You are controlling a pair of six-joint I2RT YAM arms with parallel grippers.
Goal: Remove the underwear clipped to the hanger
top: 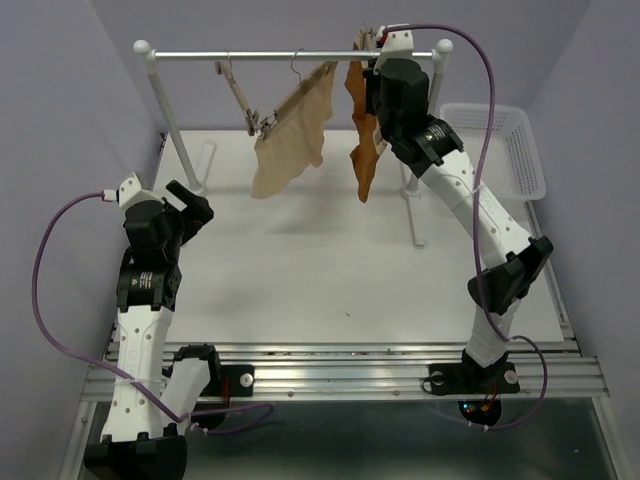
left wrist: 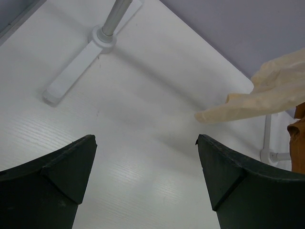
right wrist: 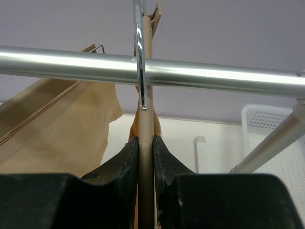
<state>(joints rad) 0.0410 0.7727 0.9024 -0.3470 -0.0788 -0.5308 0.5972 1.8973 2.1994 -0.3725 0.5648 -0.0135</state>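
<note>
A silver rail (top: 290, 54) on a white stand carries three wooden hangers. The middle hanger (top: 240, 98) tilts and holds the pale beige underwear (top: 295, 135) along its bar. The rust-orange underwear (top: 362, 140) hangs from the right hanger (right wrist: 146, 119). My right gripper (right wrist: 146, 143) is up at the rail and is shut on that hanger's wooden bar just below its metal hook (right wrist: 138, 52). My left gripper (left wrist: 145, 143) is open and empty, well above the white table, left of the beige underwear (left wrist: 267, 93).
A white mesh basket (top: 505, 145) stands at the table's right edge. The stand's posts and feet (top: 205, 160) stand at the back left and right (top: 413, 215). The stand's left foot (left wrist: 90, 52) shows ahead of the left gripper.
</note>
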